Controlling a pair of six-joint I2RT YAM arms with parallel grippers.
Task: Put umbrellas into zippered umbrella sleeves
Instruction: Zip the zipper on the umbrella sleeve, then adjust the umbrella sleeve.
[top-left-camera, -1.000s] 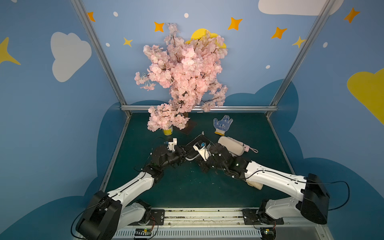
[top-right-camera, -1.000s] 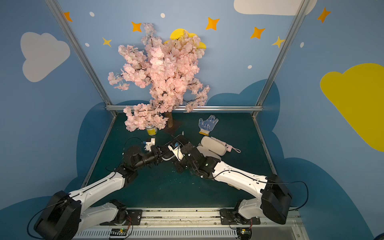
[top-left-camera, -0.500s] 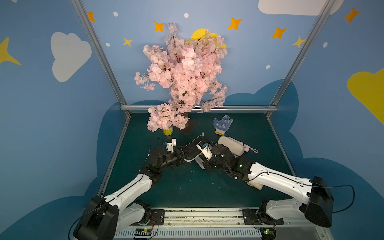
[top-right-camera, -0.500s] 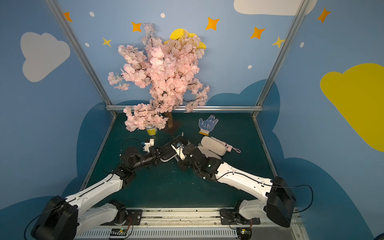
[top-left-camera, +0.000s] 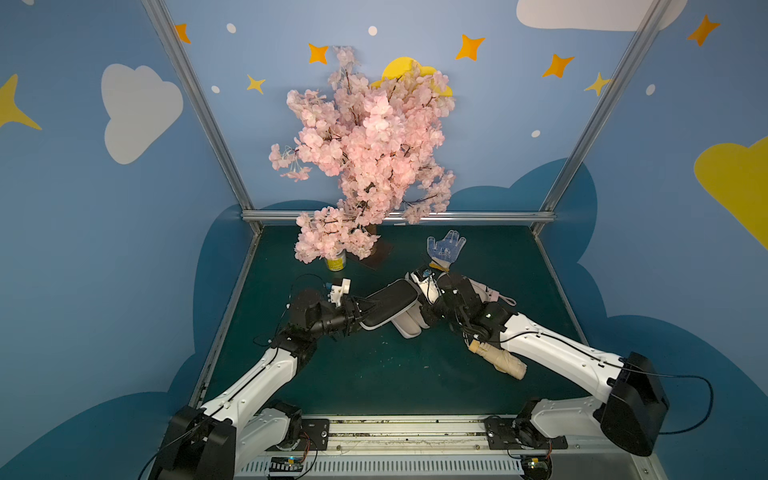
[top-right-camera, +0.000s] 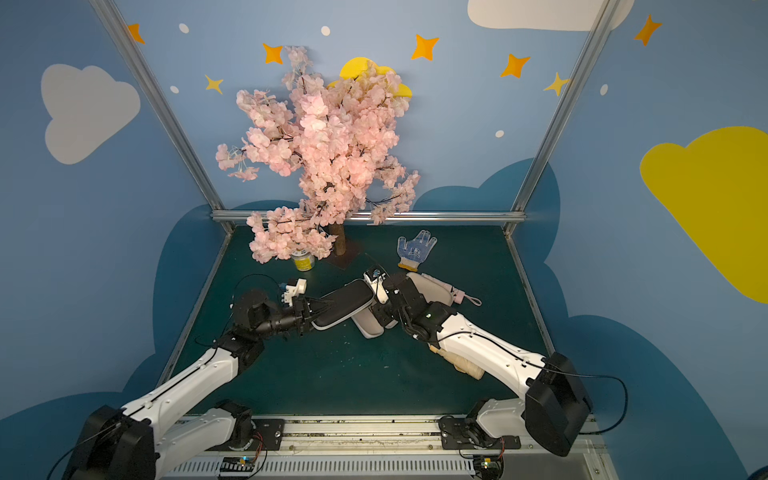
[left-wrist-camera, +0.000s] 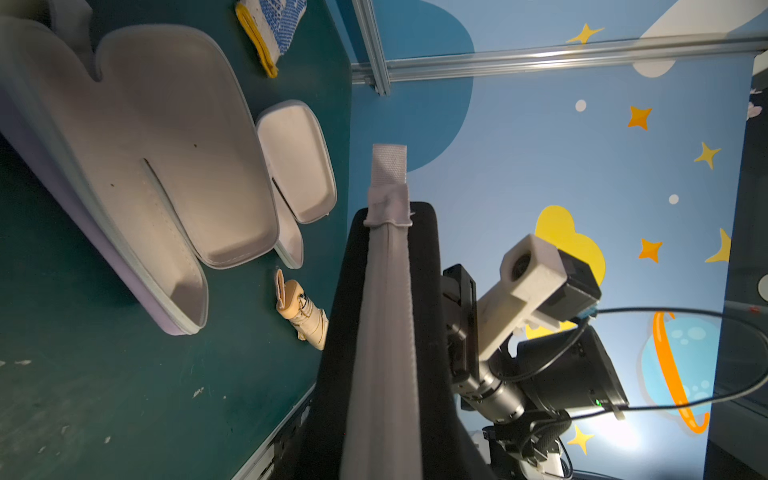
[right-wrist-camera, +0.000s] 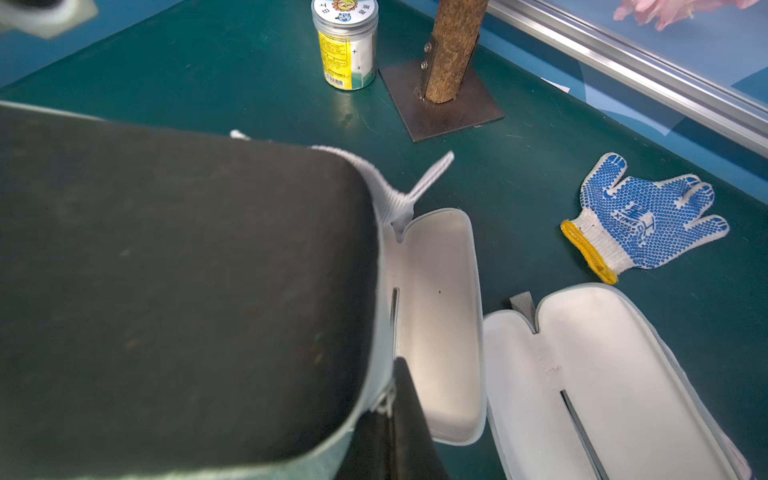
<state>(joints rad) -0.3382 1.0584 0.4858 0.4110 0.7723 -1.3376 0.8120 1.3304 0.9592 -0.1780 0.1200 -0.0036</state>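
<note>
A dark green tabletop (top-left-camera: 374, 374) stands inside blue walls (top-left-camera: 83, 208) painted with white clouds, orange and yellow stars and small white dots. The black sleeve (top-left-camera: 388, 301) has a pale grey ribbed zip edge. The off-white sleeve (right-wrist-camera: 436, 324) and the lavender sleeve (left-wrist-camera: 166, 158) both show cream linings. There is a cream-beige umbrella (top-left-camera: 500, 363) and a pale pink umbrella (top-right-camera: 455, 293). The work glove (top-left-camera: 445, 249) is white with blue dots and a yellow cuff. The blossom tree (top-left-camera: 365, 158) has pink flowers and a brown trunk. The jar (right-wrist-camera: 347, 50) has a yellow and white label. The arms (top-left-camera: 257, 382) are white with black joints.
</note>
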